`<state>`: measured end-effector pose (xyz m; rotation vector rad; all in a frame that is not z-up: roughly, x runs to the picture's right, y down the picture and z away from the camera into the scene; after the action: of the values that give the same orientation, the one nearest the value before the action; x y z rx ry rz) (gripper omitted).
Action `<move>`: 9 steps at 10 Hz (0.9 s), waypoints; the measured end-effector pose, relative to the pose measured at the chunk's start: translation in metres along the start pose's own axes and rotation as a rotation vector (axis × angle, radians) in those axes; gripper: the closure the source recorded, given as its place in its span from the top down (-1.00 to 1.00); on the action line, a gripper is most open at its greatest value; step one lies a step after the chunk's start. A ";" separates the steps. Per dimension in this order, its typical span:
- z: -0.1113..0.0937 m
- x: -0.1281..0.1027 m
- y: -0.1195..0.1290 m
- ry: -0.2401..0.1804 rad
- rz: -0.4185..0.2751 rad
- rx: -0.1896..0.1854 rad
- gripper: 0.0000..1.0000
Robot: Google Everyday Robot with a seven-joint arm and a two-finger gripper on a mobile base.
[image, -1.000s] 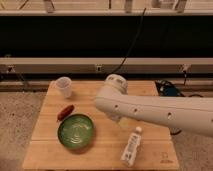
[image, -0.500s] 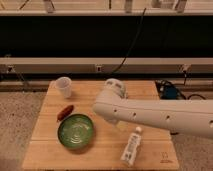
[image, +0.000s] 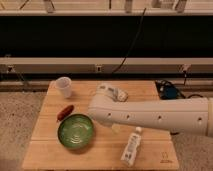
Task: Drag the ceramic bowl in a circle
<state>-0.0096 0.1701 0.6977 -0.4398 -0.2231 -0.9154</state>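
Wooden planks made up the desk (image: 45, 150) in the single camera view, set on a speckled floor (image: 15, 120) before a dark wall of rails with a black cable (image: 129, 50) hanging down it. We found the ceramic bowl (image: 75, 132) toward the front left of the view, upright and empty, with a small red item (image: 65, 112) just beside its far rim and a translucent cup (image: 63, 86) well apart at the back corner. A white bottle (image: 131, 147) lay on its side to the right of the bowl. The robot's pale arm (image: 155, 117) reached in from the right and crossed over the middle of the desk, its rounded bend close above the bowl's right side. The claw (image: 116, 93) appeared to be mostly hidden under that bend, over the middle of the desk and apart from the bowl, its jaws wide and holding nothing. We judged the bowl to be stiff, fairly heavy for its width, and brittle if knocked. Its glaze looked slick, so a pinch might slip, though the flat base ought to slide readily on wood. We thought the best hold was on the rim at the right side, one finger inside and one outside, away from the red item, with the circle kept tight so as to miss the bottle.
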 end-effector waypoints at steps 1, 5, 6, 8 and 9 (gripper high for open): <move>0.004 -0.005 -0.003 -0.007 -0.011 0.006 0.60; 0.017 -0.021 -0.013 -0.036 -0.071 0.024 0.60; 0.020 -0.024 -0.014 -0.043 -0.080 0.028 0.60; 0.029 -0.029 -0.015 -0.057 -0.096 0.030 0.60; 0.032 -0.032 -0.017 -0.062 -0.106 0.032 0.60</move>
<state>-0.0421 0.1981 0.7186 -0.4302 -0.3203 -1.0016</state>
